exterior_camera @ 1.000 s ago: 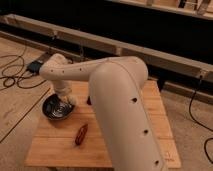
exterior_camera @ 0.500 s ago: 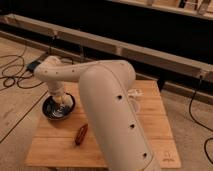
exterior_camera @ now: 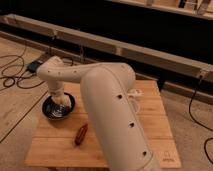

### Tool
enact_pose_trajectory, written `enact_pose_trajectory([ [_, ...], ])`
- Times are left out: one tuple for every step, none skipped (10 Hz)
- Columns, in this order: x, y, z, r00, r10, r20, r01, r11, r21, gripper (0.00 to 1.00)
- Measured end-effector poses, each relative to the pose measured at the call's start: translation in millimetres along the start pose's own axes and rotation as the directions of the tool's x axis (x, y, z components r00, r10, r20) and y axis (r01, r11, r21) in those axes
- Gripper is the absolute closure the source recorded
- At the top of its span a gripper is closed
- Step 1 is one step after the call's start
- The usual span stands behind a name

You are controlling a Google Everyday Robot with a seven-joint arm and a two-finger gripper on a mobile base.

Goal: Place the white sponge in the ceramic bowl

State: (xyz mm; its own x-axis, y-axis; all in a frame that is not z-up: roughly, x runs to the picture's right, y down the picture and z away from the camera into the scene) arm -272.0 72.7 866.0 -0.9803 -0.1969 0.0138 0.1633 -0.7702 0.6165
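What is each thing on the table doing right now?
Pincer: down over the bowl, at the end of the arm.
Bowl: upright on the table's left side, partly hidden by the pincer.
Sponge: hidden, cannot tell where it is.
Reddish-brown thing: lying flat on the table, apart from the bowl.
Table: wooden, holding the bowl and the reddish-brown thing.

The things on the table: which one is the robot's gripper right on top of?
The ceramic bowl, the dark round dish at the table's left edge. The gripper hangs right over it, while the reddish-brown object lies apart, nearer the front.
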Motion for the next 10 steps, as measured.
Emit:
enact_pose_trajectory([
  [1.0, -1.9, 2.5, 1.000, -0.002, -0.003, 0.003, 1.000, 0.011, 0.20],
  [2.0, -3.1, 3.6, 1.000, -0.006, -0.006, 0.006, 1.000, 0.019, 0.20],
  [4.3, -5.0, 3.8, 1.000, -0.013, -0.013, 0.013, 1.000, 0.028, 0.20],
  [6.8, -6.1, 3.0, 1.000, -0.018, -0.022, 0.018, 0.999, 0.035, 0.20],
  [9.9, -7.9, 1.1, 0.999, -0.022, -0.035, 0.024, 0.999, 0.045, 0.20],
  [12.0, -9.4, -1.4, 0.999, -0.025, -0.046, 0.028, 0.998, 0.053, 0.20],
  [13.1, -9.9, -4.9, 0.998, -0.028, -0.056, 0.031, 0.998, 0.058, 0.20],
  [13.2, -10.2, -10.2, 0.997, -0.032, -0.065, 0.036, 0.998, 0.059, 0.20],
  [10.4, -8.0, -18.8, 0.997, -0.035, -0.071, 0.038, 0.998, 0.050, 0.20],
  [6.2, -4.5, -25.2, 0.997, -0.036, -0.070, 0.039, 0.999, 0.036, 0.20],
])
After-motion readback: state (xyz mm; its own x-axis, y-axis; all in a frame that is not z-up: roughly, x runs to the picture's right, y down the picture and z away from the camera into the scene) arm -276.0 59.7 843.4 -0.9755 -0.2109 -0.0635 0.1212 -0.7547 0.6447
